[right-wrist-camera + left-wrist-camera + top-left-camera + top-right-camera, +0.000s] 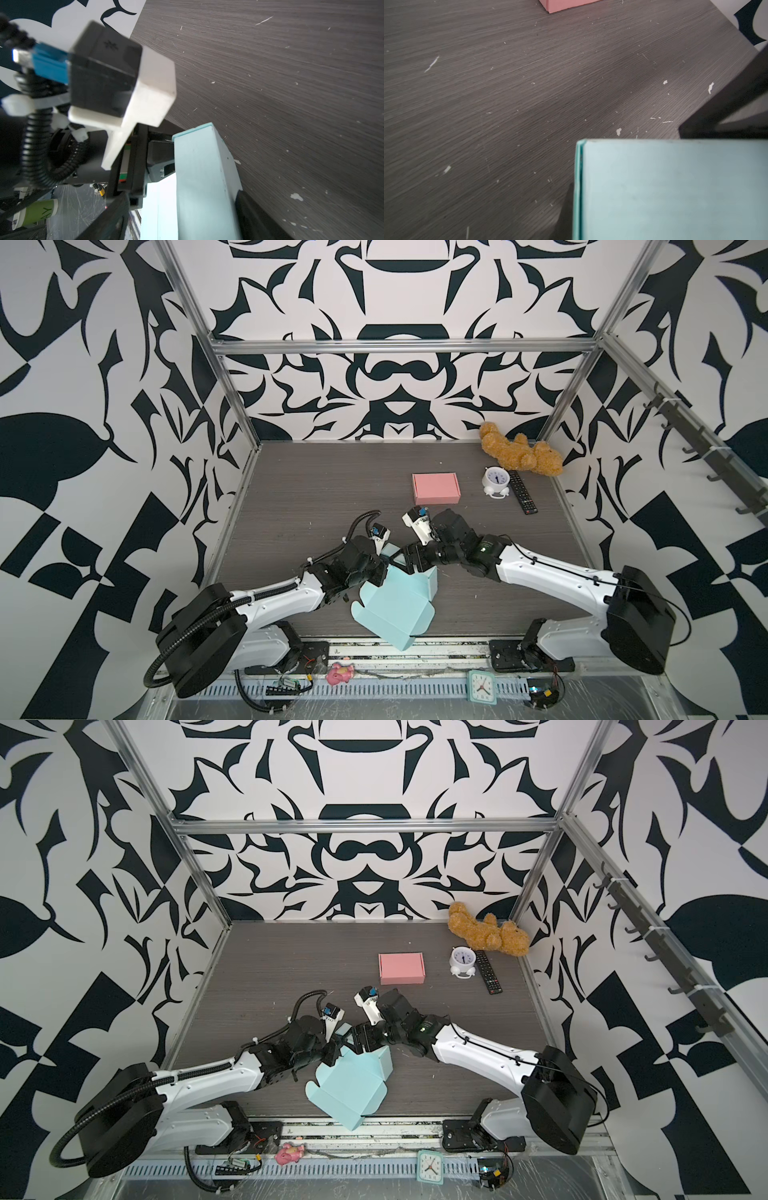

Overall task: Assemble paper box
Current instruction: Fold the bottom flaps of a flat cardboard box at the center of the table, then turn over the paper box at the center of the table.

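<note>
Holding box (395, 610) at 6 o'clock of table (311, 497), partly over the near edge.
Pinching the raised wall at the box's 12 o'clock end with left gripper (384, 564), closed tight on it. Straddling the same wall with right gripper (409, 562), opened wide, not yet gripping. Reaching in low from 8 and from 4 o'clock, tip to tip, equally near. Rest of box toward 6 o'clock, long axis about 12 to 6, slightly turned. Probably next: closing right on the wall.
</note>
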Controlling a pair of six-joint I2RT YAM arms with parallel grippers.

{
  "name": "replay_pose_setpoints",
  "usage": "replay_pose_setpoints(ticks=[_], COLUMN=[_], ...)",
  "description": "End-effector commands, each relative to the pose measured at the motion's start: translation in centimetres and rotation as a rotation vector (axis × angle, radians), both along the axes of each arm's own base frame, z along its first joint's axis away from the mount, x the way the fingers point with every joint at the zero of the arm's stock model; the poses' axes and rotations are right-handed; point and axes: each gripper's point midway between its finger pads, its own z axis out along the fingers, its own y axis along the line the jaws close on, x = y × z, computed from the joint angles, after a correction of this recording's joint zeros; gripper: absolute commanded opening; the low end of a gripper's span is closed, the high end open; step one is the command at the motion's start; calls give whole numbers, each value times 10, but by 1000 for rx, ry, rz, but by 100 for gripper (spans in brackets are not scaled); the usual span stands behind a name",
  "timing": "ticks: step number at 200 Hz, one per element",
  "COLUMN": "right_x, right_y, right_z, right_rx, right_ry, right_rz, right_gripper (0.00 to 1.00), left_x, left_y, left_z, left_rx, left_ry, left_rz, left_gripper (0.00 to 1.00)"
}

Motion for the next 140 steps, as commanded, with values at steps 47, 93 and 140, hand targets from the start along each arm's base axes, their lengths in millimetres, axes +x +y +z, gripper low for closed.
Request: replay_pose_setpoints(ticks=[47, 93, 140], right_x=[-18, -20, -11], right_y=[6, 3, -11], right_z=[12, 9, -5], right_rx=[120, 117, 14], right_ry=[73, 83, 36], right_rz=[32, 24, -28], right_gripper=[81, 80, 79], left_x=[21, 22, 21], left_y=[8, 13, 13], left_z=[15, 11, 8], left_rx=[4, 22, 27], left_ry=[-69, -72, -69], left_rz=[113, 132, 129], left_gripper=[13, 16, 19])
